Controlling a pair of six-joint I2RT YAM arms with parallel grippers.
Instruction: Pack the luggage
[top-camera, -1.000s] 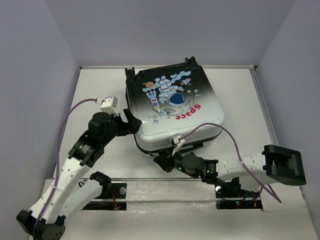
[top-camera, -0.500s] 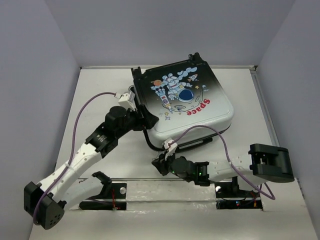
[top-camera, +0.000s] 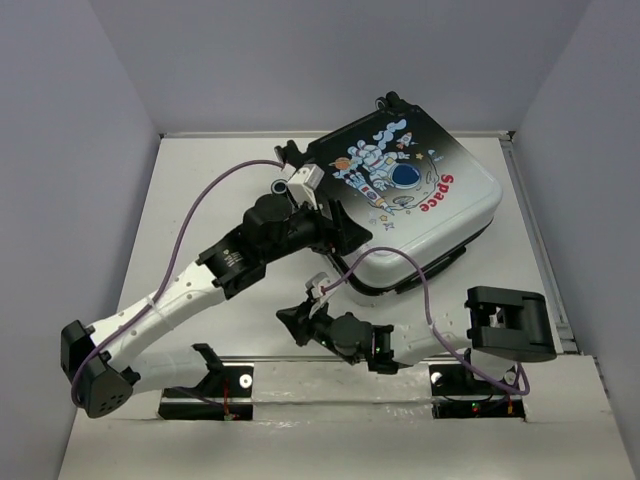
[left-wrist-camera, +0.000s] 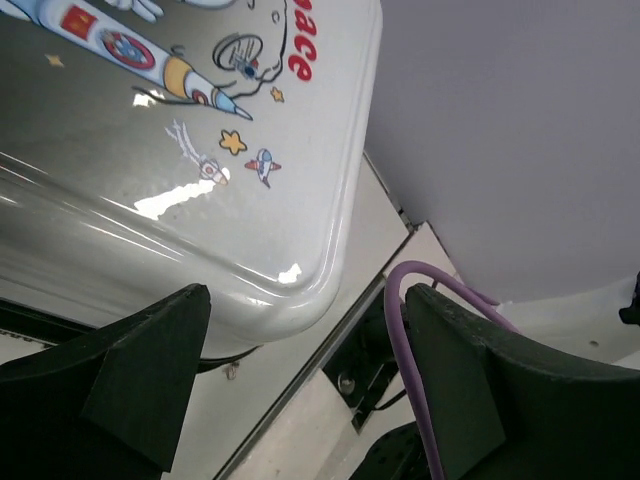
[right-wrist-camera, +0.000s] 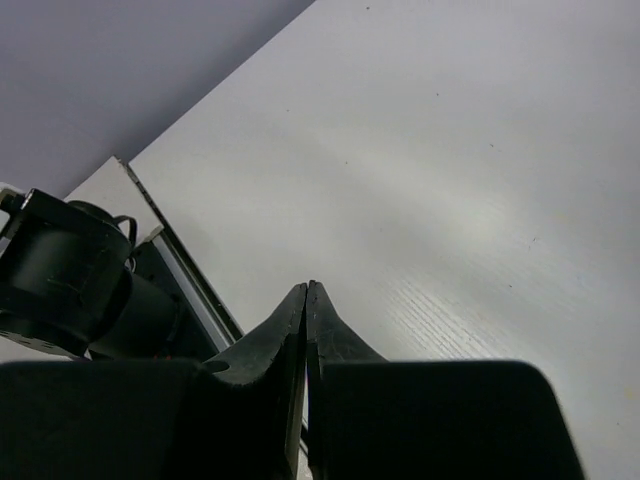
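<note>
- At the far left we see the left arm's purple cable (top-camera: 196, 219). It loops up over the white desk (top-camera: 190, 180) and runs to the wrist behind the left pincer.
- The right pincer (top-camera: 295, 322) comes next, low over bare desk (right-wrist-camera: 450, 200). It sits nearer to us than the left pincer and a little to its left.
- Its two black fingers (right-wrist-camera: 290, 330) are pressed flat together from root to tip, and we see nothing between them.
- The left pincer (top-camera: 338, 226) stands wide apart. Its wrist view shows one dark finger (left-wrist-camera: 140, 370) at each lower corner of the picture, with a broad gap between them.
- Nothing is clamped in the left pincer (left-wrist-camera: 305, 300). The silver rounded corner of the suitcase (left-wrist-camera: 180, 150) lies just ahead of that gap. We cannot tell whether either finger touches the shell.
- The suitcase (top-camera: 410, 205) lies shut and flat on the desk, with the astronaut print and the red word facing up. It is directly in front of the left pincer and stretches away to its right. It is turned askew, its black end toward the back wall.
- From the right pincer, the suitcase lies beyond and to the right, apart from the closed tips.
- A second purple cable (top-camera: 424, 290) arcs behind the right pincer, passing in front of the suitcase's near silver edge.
</note>
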